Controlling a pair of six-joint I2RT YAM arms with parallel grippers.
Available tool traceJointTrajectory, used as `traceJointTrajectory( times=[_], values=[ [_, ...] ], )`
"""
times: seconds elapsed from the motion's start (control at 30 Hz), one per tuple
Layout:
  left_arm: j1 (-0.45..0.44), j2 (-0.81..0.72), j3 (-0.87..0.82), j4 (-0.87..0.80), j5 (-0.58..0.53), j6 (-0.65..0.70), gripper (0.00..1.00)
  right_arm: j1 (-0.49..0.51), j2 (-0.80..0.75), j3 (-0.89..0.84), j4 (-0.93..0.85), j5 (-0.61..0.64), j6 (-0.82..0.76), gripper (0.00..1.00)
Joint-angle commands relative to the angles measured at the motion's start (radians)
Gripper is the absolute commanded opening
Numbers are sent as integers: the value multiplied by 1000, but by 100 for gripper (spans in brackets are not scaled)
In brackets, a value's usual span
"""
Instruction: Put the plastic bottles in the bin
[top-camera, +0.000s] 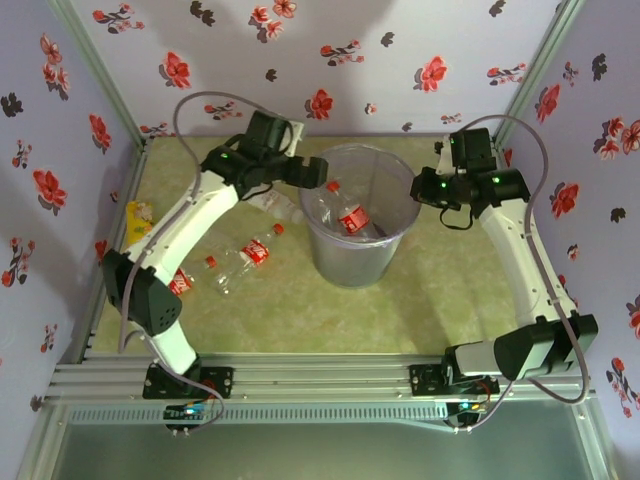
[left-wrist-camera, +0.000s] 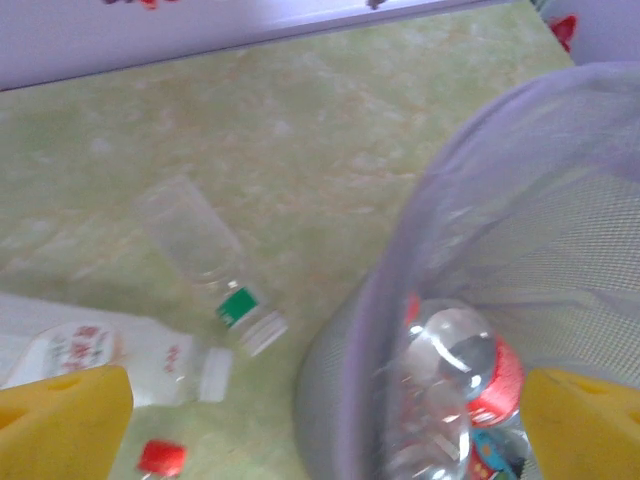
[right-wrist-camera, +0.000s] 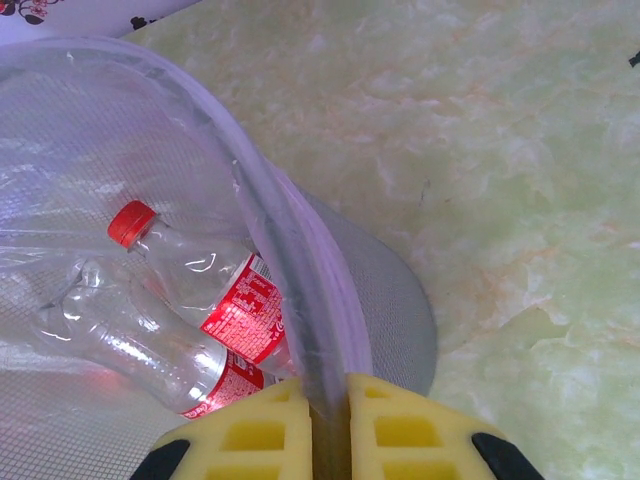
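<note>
Green marbled tabletop (top-camera: 440, 310), floral lilac walls (top-camera: 400, 40) around it, grey metal rails (top-camera: 320, 375) along near edge.

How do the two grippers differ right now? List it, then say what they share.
The left gripper stands wide open, holding nothing; the right gripper is shut on the bin's rim. The left sits at the bin's left side, the right at its right side. Both have yellow fingers.

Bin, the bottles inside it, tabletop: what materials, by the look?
Bin: probably grey metal mesh, lined with thin translucent lilac plastic; light passes through the wall, which has a fine mesh-like texture.
Bottles inside: clear glossy plastic, dented, with bright highlights; printed red labels, one red cap.
Tabletop: green marbled print, matte; laminate or sheet, can't tell.
</note>
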Motion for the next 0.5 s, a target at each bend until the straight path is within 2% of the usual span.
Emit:
traceJointTrajectory(
  times=[0.0, 0.27, 0.4, 0.47],
  values=[
    [139, -121, 13, -162, -25, 57, 100, 9, -10, -26, 14, 34, 20, 9],
    [581, -304, -268, -208, -66, 109, 100, 10, -25, -23, 9, 38, 20, 8],
    [771, -278, -380, -150, -83, 126, 100, 11, -32, -27, 11, 36, 24, 8],
    [835, -244, -417, -123, -84, 130, 100, 13, -35, -30, 12, 33, 23, 8]
  ],
)
